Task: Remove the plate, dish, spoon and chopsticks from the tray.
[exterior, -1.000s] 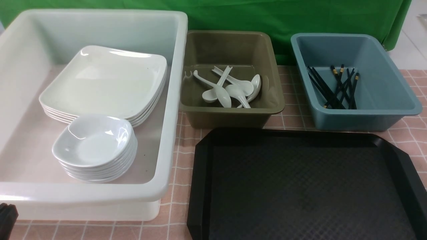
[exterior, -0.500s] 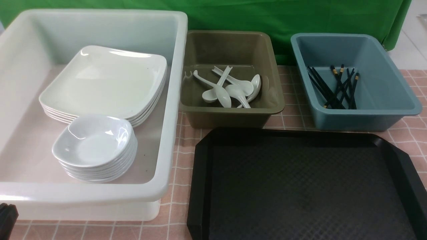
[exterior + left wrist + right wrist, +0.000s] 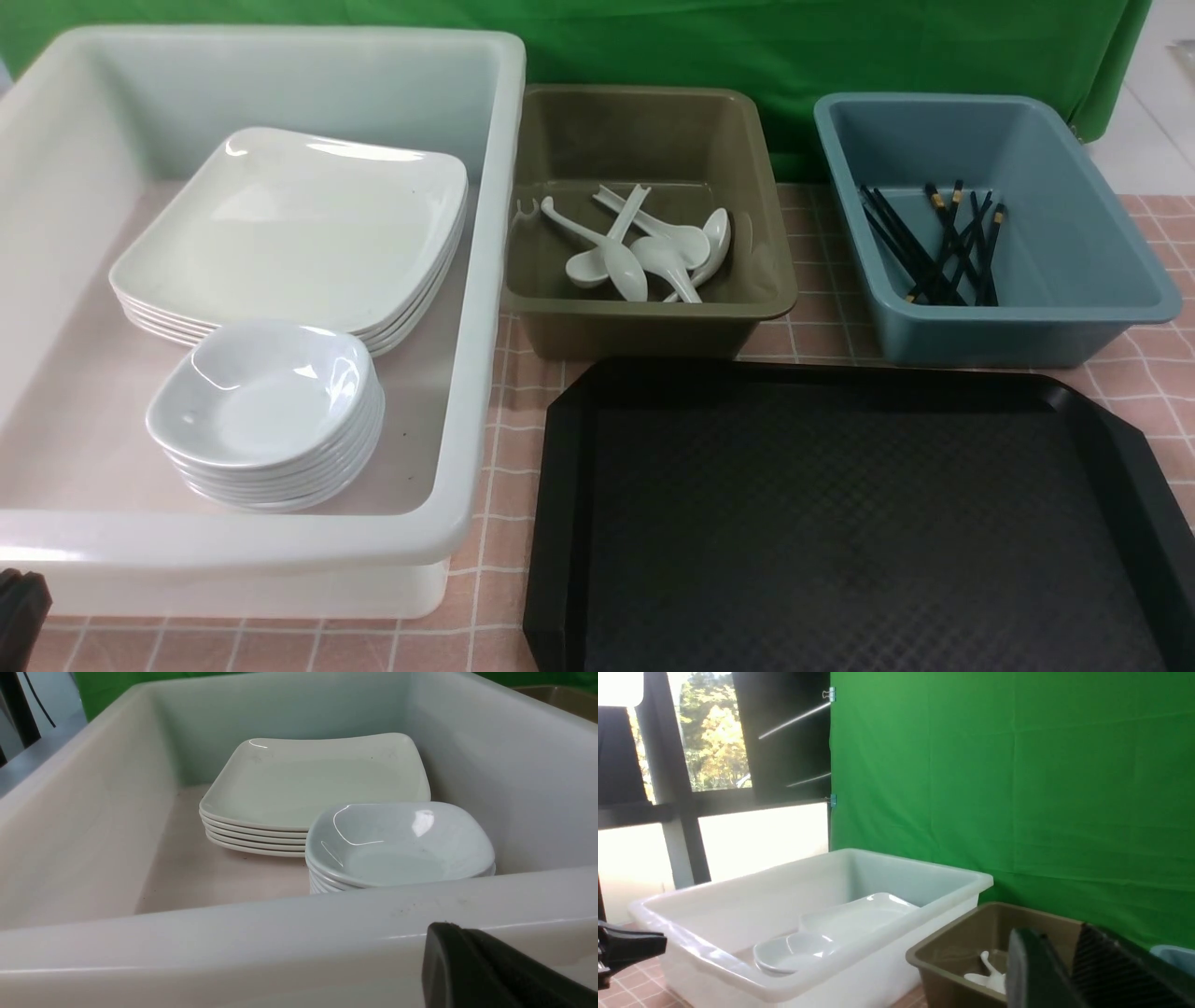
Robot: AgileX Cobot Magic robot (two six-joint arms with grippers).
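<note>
Front view shows my large black diamond-textured plastic tray (image 3: 859, 523) bare — task looks finished. White square plates (image 3: 289, 229) and small grey-white dishes (image 3: 266, 397) sit stacked just beyond my left end effector (image 3: 490, 970), which is shut and empty; I'd park clear.

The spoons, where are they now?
In the front view, the spoons lie piled in the olive tub, between the white tub and blue tub, behind the tray.
</note>
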